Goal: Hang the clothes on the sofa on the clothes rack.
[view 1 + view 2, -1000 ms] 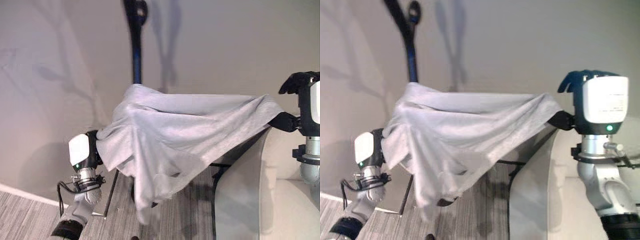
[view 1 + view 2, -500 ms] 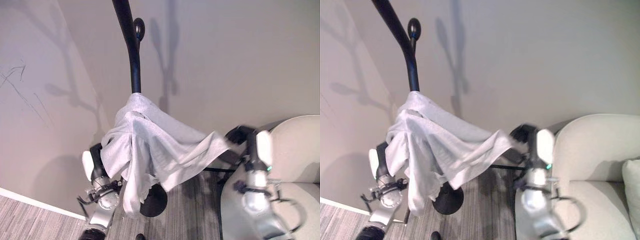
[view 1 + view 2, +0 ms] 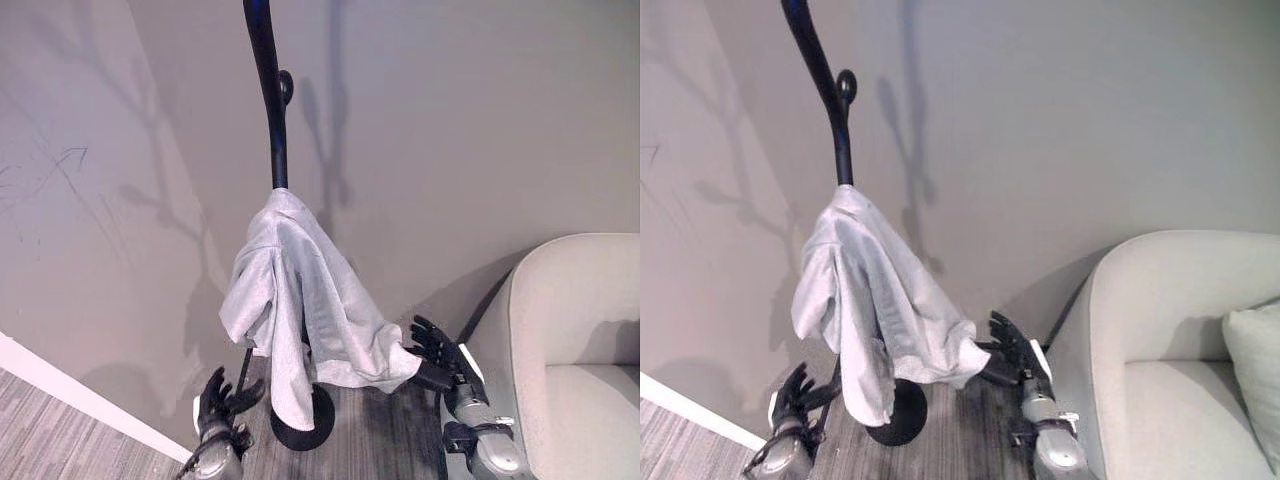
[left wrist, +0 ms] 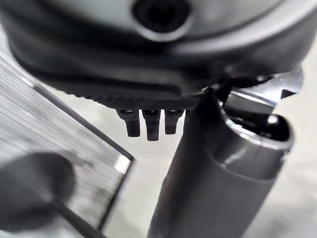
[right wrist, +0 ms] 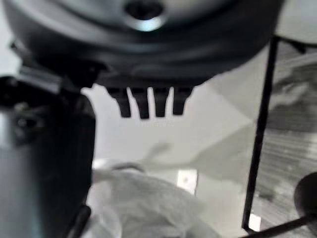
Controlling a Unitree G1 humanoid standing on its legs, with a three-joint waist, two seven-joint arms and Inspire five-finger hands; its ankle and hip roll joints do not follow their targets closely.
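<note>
The wall [image 3: 480, 120] in front of me is big and plain. The pale sofa [image 3: 1180, 330] stands on my right side, with a cushion [image 3: 1252, 350] at its far end. The floor [image 3: 60, 445] is grey wood with stripes.

The black clothes rack [image 3: 268, 110] stands tall between the wall and me, on a round base [image 3: 305, 425]. It has a small round knob [image 3: 285, 85] near the top.

The grey shirt [image 3: 300, 310] hangs on the clothes rack. It drapes down from a spot on the pole and droops toward the base.

My right hand [image 3: 435, 350] is low, just beside the sofa. Its fingers are spread wide and straight. It is right at the bottom corner of the shirt, but it grips nothing.

My left hand [image 3: 222, 398] is low too, under the shirt's other side, near the base. Its fingers are spread wide and it holds nothing.
</note>
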